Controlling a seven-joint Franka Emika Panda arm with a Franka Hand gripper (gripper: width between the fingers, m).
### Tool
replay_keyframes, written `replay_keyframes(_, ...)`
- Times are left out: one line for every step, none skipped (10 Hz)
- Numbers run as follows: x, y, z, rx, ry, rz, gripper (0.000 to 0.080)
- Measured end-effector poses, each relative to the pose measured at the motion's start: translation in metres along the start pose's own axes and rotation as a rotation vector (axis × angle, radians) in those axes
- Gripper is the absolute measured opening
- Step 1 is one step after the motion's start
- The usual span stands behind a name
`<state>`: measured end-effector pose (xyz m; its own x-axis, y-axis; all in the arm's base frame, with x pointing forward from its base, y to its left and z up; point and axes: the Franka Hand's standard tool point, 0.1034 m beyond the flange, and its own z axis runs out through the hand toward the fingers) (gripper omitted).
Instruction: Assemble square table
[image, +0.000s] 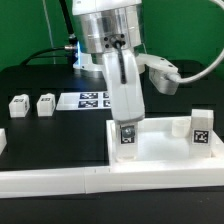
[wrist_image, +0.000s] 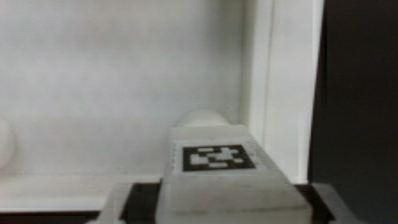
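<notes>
Over white sq. top (image: 160, 150), hand (image: 124, 106) clenched on upright white leg (image: 128, 137) w/ b&w tag.

Black table top (image: 40, 80), matte, across the whole middle ground. Bright green backdrop (image: 25, 20) behind it. Black cable (image: 35, 54) trailing along the far edge at the exterior view's left. Marker board (image: 90, 99) flat on the black surface, mid-table. Long white barrier wall (image: 50, 182) across the near edge. Lighting soft and even; white surfaces bright, shadows faint.
</notes>
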<state>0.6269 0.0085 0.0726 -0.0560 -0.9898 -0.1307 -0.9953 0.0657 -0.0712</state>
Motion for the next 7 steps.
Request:
replay_keyframes(0.0000,0.0002,0.0002,-0.001,0.000,-0.037,0.0341)
replay_keyframes(0.0000,0.0006,-0.0004,-0.005,0.003,-0.120,0.0341)
replay_keyframes(-0.0008,0.0017,-0.0019,-0.020,0.011,-0.269,0.0497)
replay_keyframes(-0.0024,0.0027,-0.0030,-0.041,0.030,-0.448,0.0619)
replay_keyframes(-0.0016,0.0035,-0.0056,-0.042,0.033,-0.593,0.0619)
replay_keyframes(0.0007,0.0060,-0.0095,-0.042,0.029,-0.673,0.0643)
replay_keyframes(0.0011,0.0066,-0.0081,-0.046,0.028,-0.736,0.0643)
